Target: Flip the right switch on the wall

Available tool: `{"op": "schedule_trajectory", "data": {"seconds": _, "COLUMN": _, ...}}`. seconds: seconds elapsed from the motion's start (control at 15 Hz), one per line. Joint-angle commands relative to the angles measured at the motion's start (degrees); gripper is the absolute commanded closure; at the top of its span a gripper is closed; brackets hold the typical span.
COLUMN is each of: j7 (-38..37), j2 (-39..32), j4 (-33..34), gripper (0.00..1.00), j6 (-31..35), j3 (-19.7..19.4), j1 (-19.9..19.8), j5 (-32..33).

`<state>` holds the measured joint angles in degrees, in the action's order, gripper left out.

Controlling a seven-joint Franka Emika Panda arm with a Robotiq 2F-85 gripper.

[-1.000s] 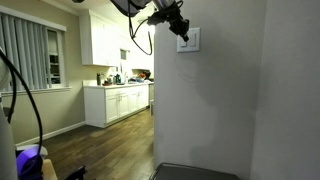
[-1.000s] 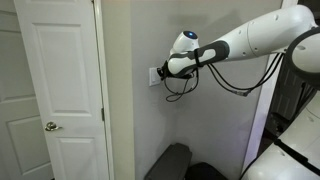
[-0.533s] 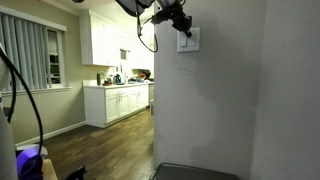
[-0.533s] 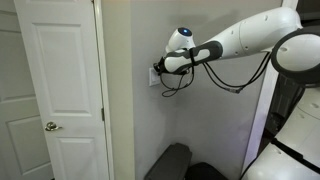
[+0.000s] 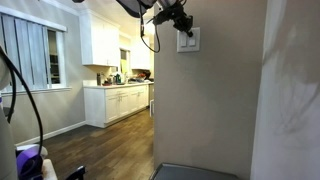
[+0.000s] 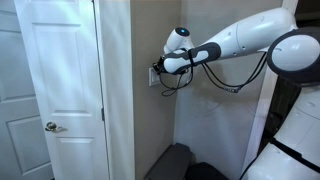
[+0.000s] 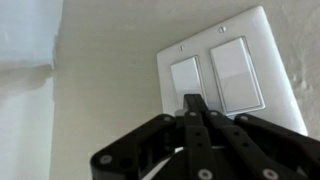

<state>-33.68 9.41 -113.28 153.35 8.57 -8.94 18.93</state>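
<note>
The white switch plate (image 7: 222,75) sits on the beige wall (image 7: 100,60). It holds two tall rockers. The right switch (image 7: 237,74) is the left-hand rocker in the wrist view, and the left rocker (image 7: 186,78) is beside it. My gripper (image 7: 193,101) is shut with nothing in it. Its black fingertips lie on the right switch. In both exterior views the gripper (image 5: 182,30) (image 6: 157,68) is against the plate (image 5: 189,41) (image 6: 152,76), high on the wall (image 5: 210,110).
A white door (image 6: 55,90) with a knob stands beside the wall's corner. A kitchen with white cabinets (image 5: 120,104) and a wood floor lies beyond the wall's edge. A dark object (image 6: 170,160) sits low by the wall.
The gripper has moved closer to the switch plate along the wall. The scene's light has changed.
</note>
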Motion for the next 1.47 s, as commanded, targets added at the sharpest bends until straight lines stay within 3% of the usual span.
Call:
{"op": "schedule_trajectory", "data": {"seconds": 0.0, "j7": -1.2, "j2": 0.0, "j4": 1.6, "gripper": 1.00, "j6": -5.6, "j3": 0.4, "j1": -0.7, "j5": 2.2}}
{"op": "schedule_trajectory", "data": {"seconds": 0.27, "j7": 1.7, "j2": 1.9, "j4": 2.8, "gripper": 1.00, "j6": -17.1, "j3": -2.1, "j1": 2.4, "j5": -0.1}}
{"op": "schedule_trajectory", "data": {"seconds": 0.8, "j7": 2.3, "j2": 2.4, "j4": 3.1, "gripper": 1.00, "j6": -24.8, "j3": -3.4, "j1": 4.5, "j5": -2.4}}
{"op": "schedule_trajectory", "data": {"seconds": 0.87, "j7": 2.7, "j2": 2.6, "j4": 2.6, "gripper": 0.74, "j6": -25.4, "j3": -3.9, "j1": 4.7, "j5": -3.7}}
{"op": "schedule_trajectory", "data": {"seconds": 1.0, "j7": 3.7, "j2": 2.9, "j4": 1.7, "gripper": 0.68, "j6": -26.6, "j3": -4.7, "j1": 5.1, "j5": -6.3}}
{"op": "schedule_trajectory", "data": {"seconds": 1.07, "j7": 0.9, "j2": 1.5, "j4": 3.4, "gripper": 0.85, "j6": -25.4, "j3": -3.8, "j1": 4.6, "j5": -3.3}}
{"op": "schedule_trajectory", "data": {"seconds": 1.27, "j7": 1.8, "j2": 1.5, "j4": 3.0, "gripper": 0.68, "j6": -25.8, "j3": -4.3, "j1": 4.7, "j5": -5.0}}
{"op": "schedule_trajectory", "data": {"seconds": 1.4, "j7": 1.8, "j2": 1.5, "j4": 2.9, "gripper": 0.67, "j6": -25.8, "j3": -4.4, "j1": 4.8, "j5": -5.0}}
